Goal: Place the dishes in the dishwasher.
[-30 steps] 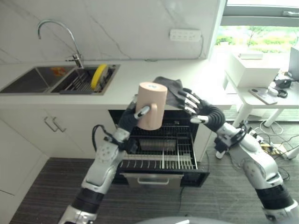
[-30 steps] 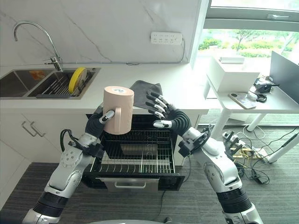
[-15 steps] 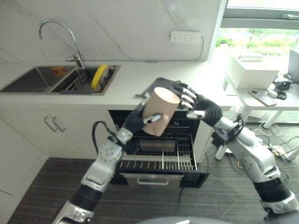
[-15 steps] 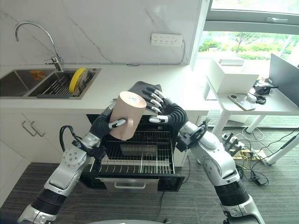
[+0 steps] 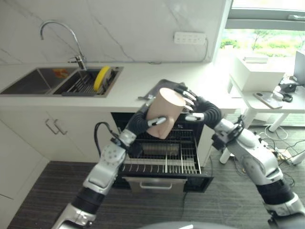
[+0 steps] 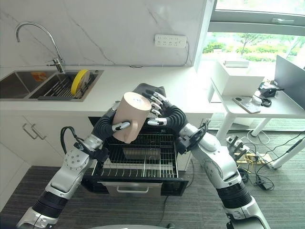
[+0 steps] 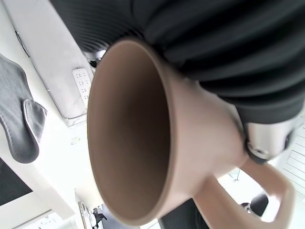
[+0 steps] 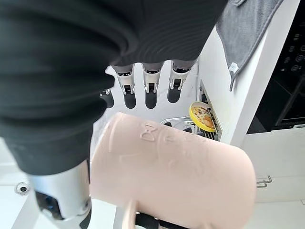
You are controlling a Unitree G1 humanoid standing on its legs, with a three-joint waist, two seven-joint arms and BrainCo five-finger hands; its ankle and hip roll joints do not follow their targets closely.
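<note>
The left robot hand (image 5: 141,120) grips the pink mug (image 5: 163,112); the right robot hand (image 5: 194,105) reaches it with fingers spread. The mug looks rigid, smooth and breakable: grip body or handle.

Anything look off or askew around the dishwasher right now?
Only the pink mug: it hangs tilted, base-up, above the open dishwasher rack, left hand gripping it, right hand open beside it. Nothing spilled.
</note>
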